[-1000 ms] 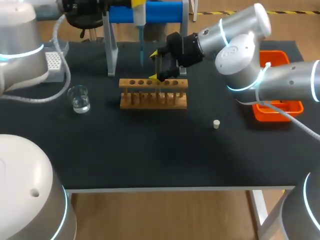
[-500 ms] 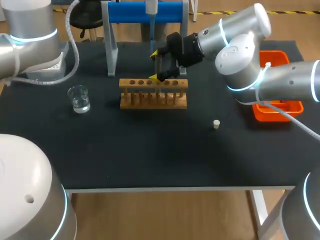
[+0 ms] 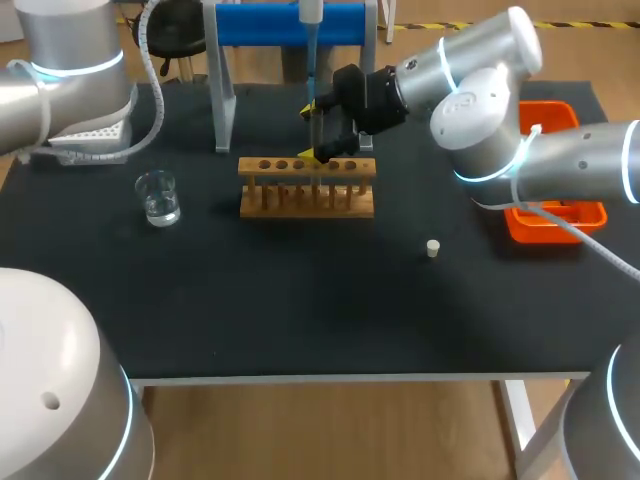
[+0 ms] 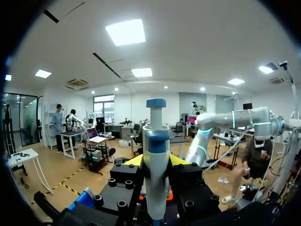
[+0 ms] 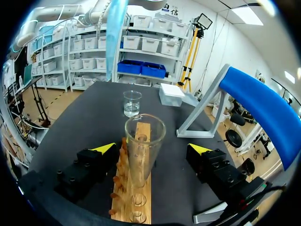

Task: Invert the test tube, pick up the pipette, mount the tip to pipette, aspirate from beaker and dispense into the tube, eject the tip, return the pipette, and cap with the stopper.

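A clear test tube (image 3: 318, 135) stands upright, mouth up, in the wooden rack (image 3: 307, 186). My right gripper (image 3: 312, 130) is open, its yellow tips on either side of the tube (image 5: 143, 141) without touching it. My left gripper (image 4: 156, 161) is shut on the white and blue pipette (image 4: 155, 155). The pipette (image 3: 311, 15) hangs from the view's top edge, its blue tip (image 3: 312, 90) just above the tube's mouth. The same blue tip (image 5: 115, 33) shows over the tube in the right wrist view. A glass beaker (image 3: 158, 196) with liquid stands left of the rack. The small stopper (image 3: 432, 248) lies right of it.
A blue-topped pipette stand (image 3: 290, 25) rises behind the rack. The white tip box (image 3: 95, 135) sits at the far left under my left arm (image 3: 70, 60). An orange tray (image 3: 555, 215) lies at the right edge under my right arm.
My left arm has carried the pipette to the right, from left of the rack's middle to over the test tube. The right gripper and tube have stayed put.
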Robot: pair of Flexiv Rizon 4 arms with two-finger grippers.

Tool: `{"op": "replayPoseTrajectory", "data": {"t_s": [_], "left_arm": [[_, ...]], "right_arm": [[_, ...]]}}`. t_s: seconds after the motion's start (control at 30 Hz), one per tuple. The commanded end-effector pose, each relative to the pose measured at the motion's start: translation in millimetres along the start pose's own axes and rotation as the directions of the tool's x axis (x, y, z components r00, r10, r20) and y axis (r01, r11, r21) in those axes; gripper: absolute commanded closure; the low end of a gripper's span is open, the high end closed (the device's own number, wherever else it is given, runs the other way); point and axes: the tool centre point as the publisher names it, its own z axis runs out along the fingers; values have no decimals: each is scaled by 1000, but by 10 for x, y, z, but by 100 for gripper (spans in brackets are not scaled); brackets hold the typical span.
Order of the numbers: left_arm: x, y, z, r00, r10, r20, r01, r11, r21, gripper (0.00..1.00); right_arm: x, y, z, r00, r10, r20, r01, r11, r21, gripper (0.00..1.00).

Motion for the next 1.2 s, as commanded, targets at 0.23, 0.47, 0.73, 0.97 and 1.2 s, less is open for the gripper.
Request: {"op": "replayPoseTrajectory", "data": {"t_s": [0.23,0.47,0.73,0.97,1.2], "left_arm": [[-5,-6,-4,1000,0,-1,0,1000,-1,100],[-5,-6,-4,1000,0,-1,0,1000,-1,100],[-5,-6,-4,1000,0,-1,0,1000,-1,100],[-5,-6,-4,1000,0,-1,0,1000,-1,100],[-5,-6,-4,1000,0,-1,0,1000,-1,100]], "right_arm": [[1,5,-11,1000,0,-2,0,1000,3,0],[1,5,-11,1000,0,-2,0,1000,3,0],[4,-12,-13,1000,-2,-3,2,1000,3,0],[-36,-46,-51,1000,15,-5,-15,1000,-12,0],[-48,-52,-64,999,29,-24,-30,999,-34,0]]}}
